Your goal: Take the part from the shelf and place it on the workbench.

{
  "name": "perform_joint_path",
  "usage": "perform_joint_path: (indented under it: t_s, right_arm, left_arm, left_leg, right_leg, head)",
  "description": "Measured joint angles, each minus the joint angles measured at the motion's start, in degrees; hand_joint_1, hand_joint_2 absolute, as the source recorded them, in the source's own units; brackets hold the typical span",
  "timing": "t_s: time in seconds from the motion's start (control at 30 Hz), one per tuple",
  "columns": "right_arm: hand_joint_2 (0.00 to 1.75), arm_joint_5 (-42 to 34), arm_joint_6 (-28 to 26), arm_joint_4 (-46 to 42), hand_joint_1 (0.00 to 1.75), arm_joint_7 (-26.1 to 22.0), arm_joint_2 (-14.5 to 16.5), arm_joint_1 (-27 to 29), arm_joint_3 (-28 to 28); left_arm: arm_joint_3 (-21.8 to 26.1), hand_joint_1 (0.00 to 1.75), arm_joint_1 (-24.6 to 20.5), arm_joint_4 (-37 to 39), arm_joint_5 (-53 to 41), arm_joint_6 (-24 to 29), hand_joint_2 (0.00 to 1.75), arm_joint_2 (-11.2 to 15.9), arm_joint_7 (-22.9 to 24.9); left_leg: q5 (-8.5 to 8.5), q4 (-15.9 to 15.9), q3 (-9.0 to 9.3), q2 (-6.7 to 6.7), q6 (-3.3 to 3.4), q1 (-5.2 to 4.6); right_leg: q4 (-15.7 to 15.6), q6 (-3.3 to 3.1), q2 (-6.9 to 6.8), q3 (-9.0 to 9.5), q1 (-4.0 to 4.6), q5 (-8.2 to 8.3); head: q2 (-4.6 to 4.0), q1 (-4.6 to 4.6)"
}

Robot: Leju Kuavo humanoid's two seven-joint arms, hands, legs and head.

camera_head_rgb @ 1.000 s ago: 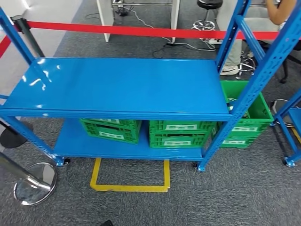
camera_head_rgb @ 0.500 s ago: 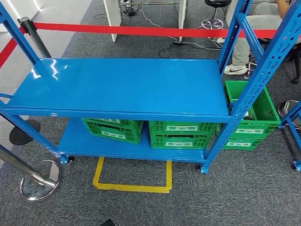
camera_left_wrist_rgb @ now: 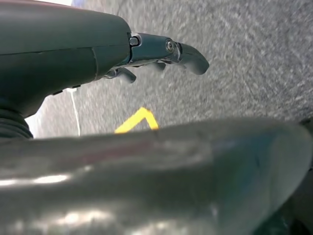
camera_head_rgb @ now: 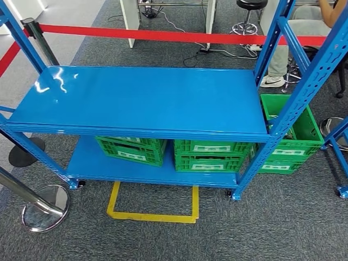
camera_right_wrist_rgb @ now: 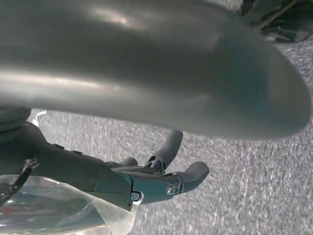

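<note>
Both hands hang over the grey carpet (camera_head_rgb: 266, 228). The left hand (camera_left_wrist_rgb: 162, 54) has its fingers (camera_left_wrist_rgb: 191, 58) stretched out and apart, with nothing in them. The right hand (camera_right_wrist_rgb: 155, 181) is much the same: its fingers (camera_right_wrist_rgb: 193, 174) are loosely bent, spread, and closed on nothing. A clear film (camera_right_wrist_rgb: 55, 210) lies by that wrist (what it is I cannot tell).

Nearest on the floor is one yellow outline (camera_head_rgb: 151, 217), taped just in front of the shelf (camera_head_rgb: 143, 100). To its left stands one chrome base (camera_head_rgb: 45, 209) with a slanting pole, and a little further back one dark base (camera_head_rgb: 24, 155).

The shelf is blue, with two boards. The top board is bare and glossy. The lower board (camera_head_rgb: 86, 160) carries two stacks of two green crates, the left stack (camera_head_rgb: 131, 149) and the middle stack (camera_head_rgb: 209, 155), side by side and near each other. A third stack of two sits on the carpet just past the shelf's right upright, partly behind it. I cannot make out the part, since the top board hides the insides of the shelved crates.

Behind the shelf runs one red belt (camera_head_rgb: 164, 36), ending at a dark post (camera_head_rgb: 39, 41) on the left. Further back stand two white legs (camera_head_rgb: 128, 19), one stool (camera_head_rgb: 248, 11), some cables, and one seated person (camera_head_rgb: 287, 49) at the right.
</note>
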Motion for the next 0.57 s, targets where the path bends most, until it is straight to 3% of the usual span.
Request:
perform_joint_path:
  t_s: [0.57]
  right_arm:
    - [0.0,-26.4,5.0,-2.4,0.0,2.2,-2.4,3.0,16.3]
  left_arm:
    - [0.3,0.0,3.6,0.0,18.8,-4.9,0.0,2.3,-3.6]
  left_leg:
    - [-0.04,0.0,0.01,0.01,0.07,-0.05]
  right_leg:
    - [0.0,0.03,0.0,0.0,-0.1,-0.01]
  head:
    - [0.0,-0.02]
